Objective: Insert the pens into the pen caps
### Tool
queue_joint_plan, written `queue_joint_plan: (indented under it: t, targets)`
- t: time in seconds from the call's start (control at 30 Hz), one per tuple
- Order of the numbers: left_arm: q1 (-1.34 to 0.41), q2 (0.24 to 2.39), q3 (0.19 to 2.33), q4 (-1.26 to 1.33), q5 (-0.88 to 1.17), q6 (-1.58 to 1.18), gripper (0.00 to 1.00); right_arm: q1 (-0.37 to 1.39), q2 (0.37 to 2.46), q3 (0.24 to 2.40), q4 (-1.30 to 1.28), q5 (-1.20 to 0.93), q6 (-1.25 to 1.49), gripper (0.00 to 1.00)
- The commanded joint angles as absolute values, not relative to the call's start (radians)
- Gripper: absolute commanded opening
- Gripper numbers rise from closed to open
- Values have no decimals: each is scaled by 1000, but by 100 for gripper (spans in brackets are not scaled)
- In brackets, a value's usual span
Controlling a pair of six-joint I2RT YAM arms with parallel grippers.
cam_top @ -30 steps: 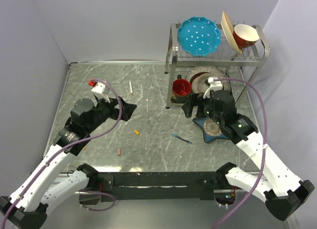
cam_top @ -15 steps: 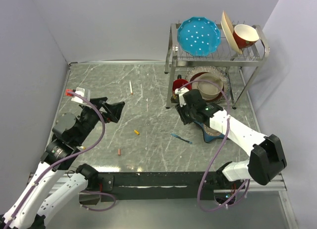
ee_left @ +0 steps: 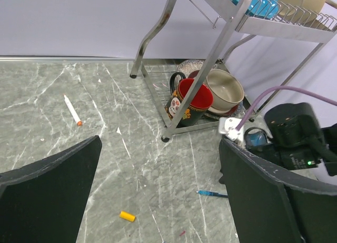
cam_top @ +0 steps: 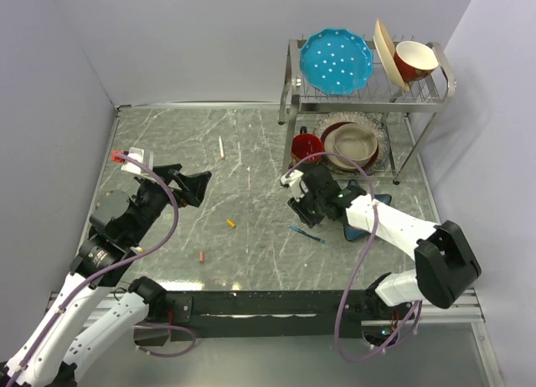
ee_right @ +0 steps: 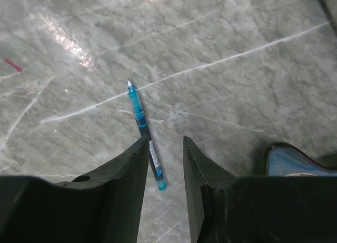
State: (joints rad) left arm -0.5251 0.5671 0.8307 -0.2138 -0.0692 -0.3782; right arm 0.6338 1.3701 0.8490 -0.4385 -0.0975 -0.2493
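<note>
A dark blue-teal pen (cam_top: pixel 307 234) lies flat on the marble table (cam_top: pixel 251 136). My right gripper (cam_top: pixel 297 204) hangs just above it. In the right wrist view the pen (ee_right: pixel 143 128) runs on the table under the gap between the fingers of the right gripper (ee_right: pixel 165 143). The jaws stand narrowly open and grip nothing. A white pen (cam_top: pixel 221 147) lies far back, also seen as the white pen (ee_left: pixel 72 110). The yellow-orange cap (cam_top: pixel 230 224) and the salmon-pink cap (cam_top: pixel 202 257) lie mid-table. My left gripper (cam_top: pixel 188 186) is wide open and empty, and the left wrist view has the yellow cap (ee_left: pixel 127 216) below it.
A metal dish rack (cam_top: pixel 289 94) stands at the back right with a blue plate (cam_top: pixel 335 62) and bowls on top. A red mug (cam_top: pixel 307 146) and stacked bowls (cam_top: pixel 356 144) sit beneath it. A blue star-shaped dish (cam_top: pixel 362 224) lies under my right arm.
My right arm has swung left from the blue dish to above the blue pen, and its jaws have narrowed. My left arm drew back leftward, then held still.
</note>
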Motion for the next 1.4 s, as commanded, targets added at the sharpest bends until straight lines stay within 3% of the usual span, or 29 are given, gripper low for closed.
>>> queue_joint_plan:
  t: [0.0,0.73,0.83,0.93,0.97,1.0,1.37]
  targets:
    - [-528,568,830,-172,-71,-362,99,663,1422,842,-414,-61,-282,40]
    - [-528,574,830,-175,-66,-373,99,729,1612,844,-387,-2,-230,34]
    - [-528,584,847,-207,-87,-408,99,736,1640,861,-387,-2,-224,31]
    - [-528,598,861,-294,-107,-494,95,744,1646,865,-379,21,-216,13]
    - [-528,595,854,-316,-94,-541,94,744,1637,864,-371,25,-212,2]
    - [-528,591,847,-334,-80,-563,93,744,1611,862,-348,37,-187,0]
    - [-528,492,617,-210,98,-802,77,808,1344,876,-169,-101,126,0]
